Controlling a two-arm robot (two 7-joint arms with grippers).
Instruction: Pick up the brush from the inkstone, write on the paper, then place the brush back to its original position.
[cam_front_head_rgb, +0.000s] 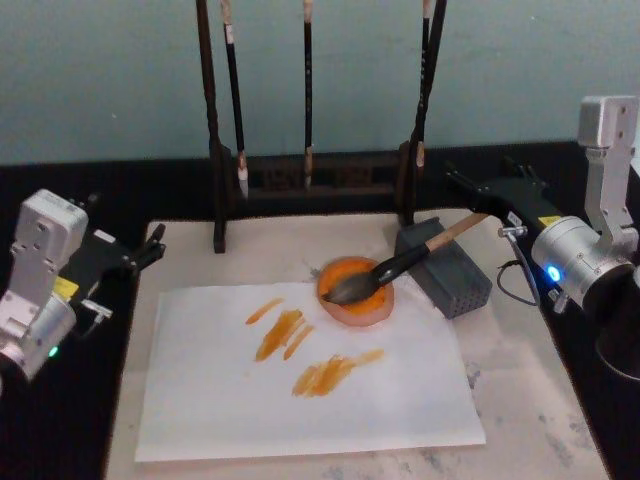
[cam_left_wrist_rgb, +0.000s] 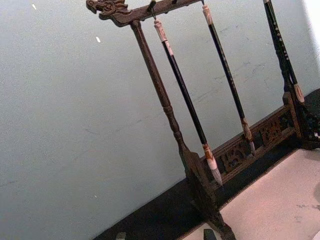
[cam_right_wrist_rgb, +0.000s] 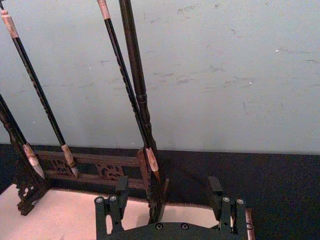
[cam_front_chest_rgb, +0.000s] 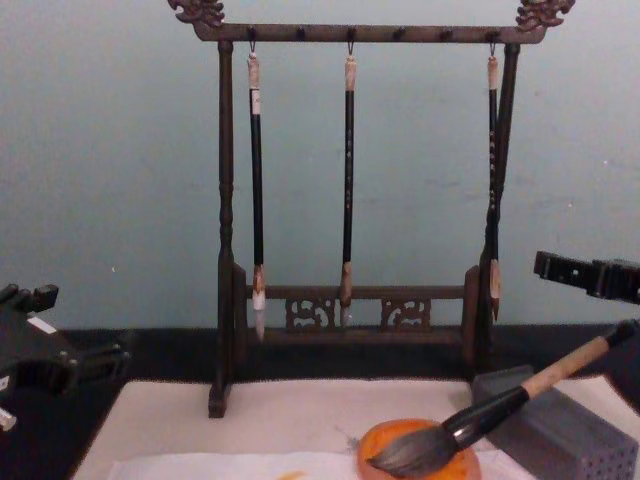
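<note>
Brush (cam_front_head_rgb: 400, 268) bristles lie in the orange inkstone (cam_front_head_rgb: 355, 292), the tan handle slanting up across the grey perforated block (cam_front_head_rgb: 446, 268). The inkstone sits on the paper's (cam_front_head_rgb: 300, 390) far edge, a little right of its middle, and orange strokes mark the paper. Just beyond the handle's end, the right tool (cam_front_head_rgb: 458, 182) is spread wide and holds nothing. The left tool (cam_front_head_rgb: 153, 243) waits at the table's (cam_front_head_rgb: 530, 400) left side, fingers parted, empty.
</note>
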